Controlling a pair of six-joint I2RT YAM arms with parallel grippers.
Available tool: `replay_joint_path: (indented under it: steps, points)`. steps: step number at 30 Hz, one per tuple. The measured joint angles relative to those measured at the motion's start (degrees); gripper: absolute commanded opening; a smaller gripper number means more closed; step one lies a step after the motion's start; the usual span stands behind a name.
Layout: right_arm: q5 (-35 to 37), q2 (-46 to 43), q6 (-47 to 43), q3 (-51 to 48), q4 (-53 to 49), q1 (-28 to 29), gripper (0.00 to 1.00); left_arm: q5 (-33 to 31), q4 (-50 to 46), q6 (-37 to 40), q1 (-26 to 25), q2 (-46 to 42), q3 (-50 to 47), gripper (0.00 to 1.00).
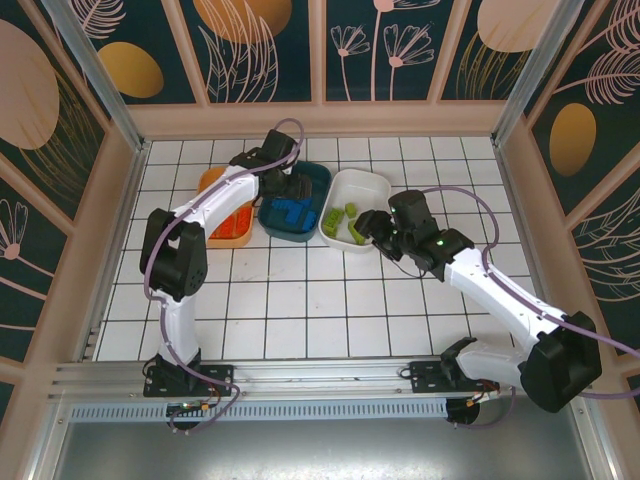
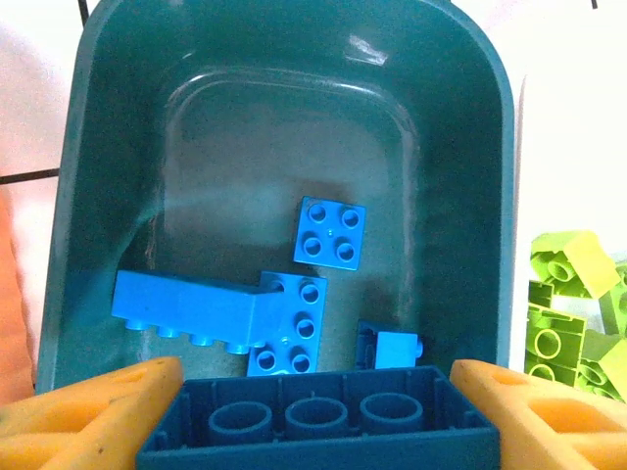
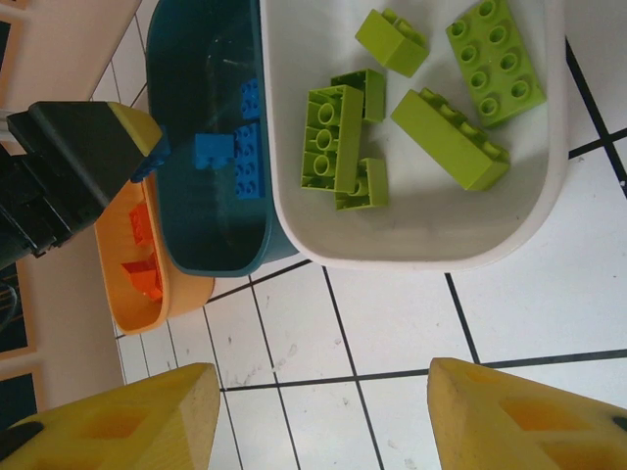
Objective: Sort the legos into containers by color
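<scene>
one dark blue brick [image 2: 318,426], clamped at both ends between the yellow fingers [image 2: 88,411] of the left gripper [image 2: 315,392]. shows its hollow underside with three round tubes. hangs above the end of the dark teal tray [image 2: 118,117] nearest to the wrist camera. on the floor of this tray, four lighter blue bricks [image 2: 284,294]: a square one [image 2: 331,233] alone, a long one [image 2: 186,311] touching a studded one [image 2: 289,338], and a small one [image 2: 392,348] just beside. in the top view, this tray in the middle of a row of three on the white tiled worktop [image 1: 320,300].

to the right, touching the teal tray, the white tray [image 3: 421,225] with several lime green bricks [image 3: 333,137], some leaning on each other, one flat with studs up. to the left, just beside, the orange tray [image 3: 122,294] with a few orange-red bricks [image 3: 145,279] inside.

right gripper [image 3: 318,382]: released, yellow fingers wide apart, nothing between them. hovers over bare tiles of the worktop, close to the rim of the white tray.
</scene>
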Motion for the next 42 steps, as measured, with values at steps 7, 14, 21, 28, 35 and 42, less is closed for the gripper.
replay_joint_path:
  steps: [7,14,21,28,35,42]
  points:
    - [-0.42,0.00,-0.42,-0.04,0.02,-0.31,0.59,0.00,-0.17,0.24,0.00,0.22,1.18,0.78]
    - [-0.66,0.00,-0.50,-0.07,0.02,-0.31,0.59,-0.02,-0.39,0.24,0.11,0.22,1.68,0.78]
    - [-1.03,0.11,-1.66,0.39,-0.66,-0.74,0.59,-0.02,-1.73,0.22,0.37,-0.39,3.10,0.79]
    - [-1.68,0.92,-5.90,7.23,-3.91,-5.68,0.59,-0.07,-3.30,-0.17,0.63,-9.20,2.93,0.81]
    - [-2.51,0.90,-11.65,12.74,-7.63,-12.39,0.59,-0.26,-2.25,-2.78,0.63,-26.36,-7.04,0.85]
    - [1.86,0.07,-19.67,13.40,-9.57,-19.04,0.60,-2.27,-1.77,-4.44,0.70,-39.06,-22.10,0.98]
